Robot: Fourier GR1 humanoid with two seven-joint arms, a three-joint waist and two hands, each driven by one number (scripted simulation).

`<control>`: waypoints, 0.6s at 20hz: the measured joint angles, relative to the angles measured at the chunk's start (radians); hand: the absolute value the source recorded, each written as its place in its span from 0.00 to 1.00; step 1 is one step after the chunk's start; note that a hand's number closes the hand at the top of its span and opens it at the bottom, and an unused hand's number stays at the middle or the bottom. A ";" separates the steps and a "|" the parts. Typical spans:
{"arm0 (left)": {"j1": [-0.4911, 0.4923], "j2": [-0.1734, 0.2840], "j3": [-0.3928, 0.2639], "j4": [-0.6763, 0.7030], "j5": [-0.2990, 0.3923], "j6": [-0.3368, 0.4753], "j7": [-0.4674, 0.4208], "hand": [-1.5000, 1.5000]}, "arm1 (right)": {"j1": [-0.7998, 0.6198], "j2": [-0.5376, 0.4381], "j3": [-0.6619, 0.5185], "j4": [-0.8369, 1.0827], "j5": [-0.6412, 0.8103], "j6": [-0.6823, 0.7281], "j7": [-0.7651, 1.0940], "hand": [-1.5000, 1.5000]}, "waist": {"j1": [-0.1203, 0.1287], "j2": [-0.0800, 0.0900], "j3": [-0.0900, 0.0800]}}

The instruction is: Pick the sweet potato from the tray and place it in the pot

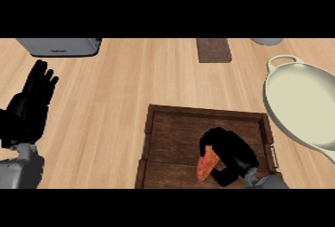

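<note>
The right hand is seen over the dark wooden tray, its fingers curled round the sweet potato. The orange sweet potato shows at the hand's left side, standing roughly on end above the tray's lower half; whether it rests on the tray's floor or is lifted clear of it cannot be told. The tray lies on the pale wooden bench, with a small metal handle at its right wall. Just to the right of the tray, the cream pot is set, its wide mouth open upward and one looped handle pointing away; the tray's right wall stands between the hand and the pot. Further back a dark wooden block, a grey appliance and part of a pale round object are placed. The left hand is held open at the view's left edge, fingers straight.
</note>
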 measured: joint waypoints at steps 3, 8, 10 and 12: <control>0.015 -0.006 0.000 0.009 -0.004 -0.003 -0.018 0.50 | 0.160 -0.043 0.073 -0.178 0.041 -0.011 0.037 1.00 | -0.006 0.003 0.002; 0.013 -0.011 0.000 0.013 -0.006 -0.001 -0.016 0.50 | 0.321 -0.051 0.079 -0.447 0.047 -0.085 0.090 1.00 | -0.011 0.008 0.005; 0.012 -0.002 0.012 0.010 0.004 -0.006 -0.009 0.50 | 0.358 -0.045 0.046 -0.540 0.044 -0.131 0.108 1.00 | -0.014 0.007 0.005; 0.013 -0.004 0.012 0.008 0.004 -0.006 -0.009 0.50 | 0.383 -0.031 0.003 -0.627 0.029 -0.174 0.119 1.00 | -0.015 0.008 0.006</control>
